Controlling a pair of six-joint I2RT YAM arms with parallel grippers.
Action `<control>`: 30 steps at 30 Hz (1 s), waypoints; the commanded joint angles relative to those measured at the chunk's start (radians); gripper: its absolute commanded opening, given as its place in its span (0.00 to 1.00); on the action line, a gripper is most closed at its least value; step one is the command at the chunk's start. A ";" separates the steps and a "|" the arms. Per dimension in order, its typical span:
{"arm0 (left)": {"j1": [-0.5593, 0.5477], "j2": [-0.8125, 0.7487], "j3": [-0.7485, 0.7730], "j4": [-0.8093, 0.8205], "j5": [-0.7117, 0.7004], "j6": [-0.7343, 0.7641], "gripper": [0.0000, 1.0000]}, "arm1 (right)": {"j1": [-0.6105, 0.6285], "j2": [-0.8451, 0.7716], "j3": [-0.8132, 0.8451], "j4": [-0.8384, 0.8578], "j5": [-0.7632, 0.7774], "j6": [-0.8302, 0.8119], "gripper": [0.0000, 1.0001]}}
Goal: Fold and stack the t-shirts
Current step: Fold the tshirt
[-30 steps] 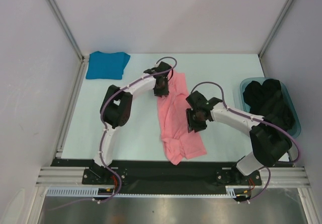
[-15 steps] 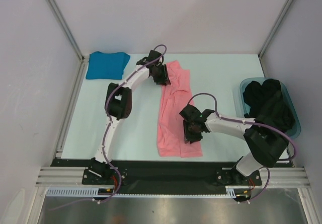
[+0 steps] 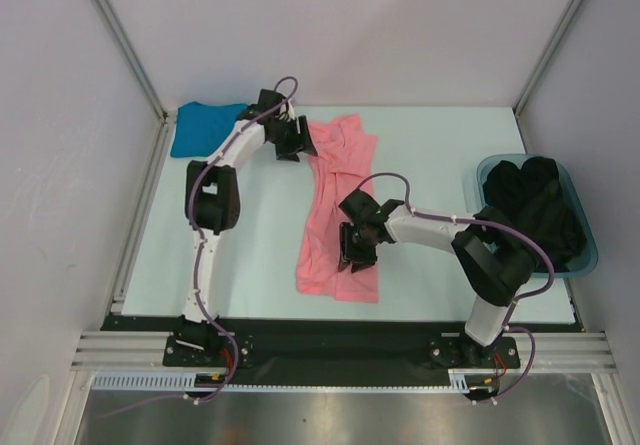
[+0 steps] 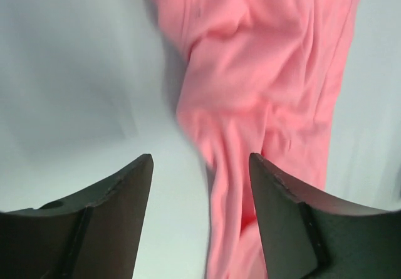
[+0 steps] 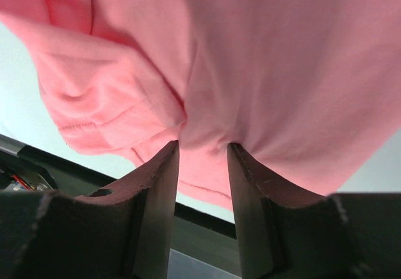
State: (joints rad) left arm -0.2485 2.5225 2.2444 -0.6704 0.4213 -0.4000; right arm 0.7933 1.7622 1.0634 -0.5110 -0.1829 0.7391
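Top external view first: the salmon pink t-shirt [image 3: 338,205] lies on the table [image 3: 440,145] as a long, rumpled strip running from the upper centre of the frame down to the lower centre. Its lower end bunches up where the right gripper [image 3: 355,250] sits on it. In the right wrist view that gripper [image 5: 203,150] has its fingers parted over the pink cloth. The left gripper [image 3: 298,143] is at the strip's upper end, and its own camera shows its fingers [image 4: 119,197] spread wide, holding nothing, with pink fabric below them.

The teal-blue t-shirt [image 3: 205,130] rests as a neat folded packet in the upper left corner, so I'd judge that one is done. The pink one looks only narrowed lengthwise; it has yet to be folded short and laid on the blue.

At the right edge, a translucent plastic tub [image 3: 590,257] holds a heap of dark clothing [image 3: 530,205].
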 commanded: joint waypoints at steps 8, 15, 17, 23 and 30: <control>-0.026 -0.689 -0.631 -0.012 -0.182 0.075 0.63 | -0.034 -0.092 0.060 -0.038 -0.092 -0.194 0.57; -0.046 -1.086 -1.222 0.080 -0.072 -0.037 0.58 | -0.042 -0.005 0.136 0.006 -0.222 -0.256 0.54; -0.051 -1.187 -1.350 0.086 -0.049 -0.060 0.58 | -0.042 0.031 0.170 -0.003 -0.217 -0.270 0.52; -0.051 -1.347 -1.496 0.083 -0.006 -0.119 0.59 | -0.046 0.115 0.247 -0.033 -0.198 -0.307 0.45; -0.051 -1.401 -1.546 0.075 0.023 -0.126 0.59 | -0.046 0.146 0.241 -0.069 -0.142 -0.340 0.44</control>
State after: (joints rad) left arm -0.2962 1.1427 0.7307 -0.6201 0.4015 -0.4992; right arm 0.7506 1.9045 1.2812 -0.5613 -0.3519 0.4313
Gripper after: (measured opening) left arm 0.589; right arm 0.446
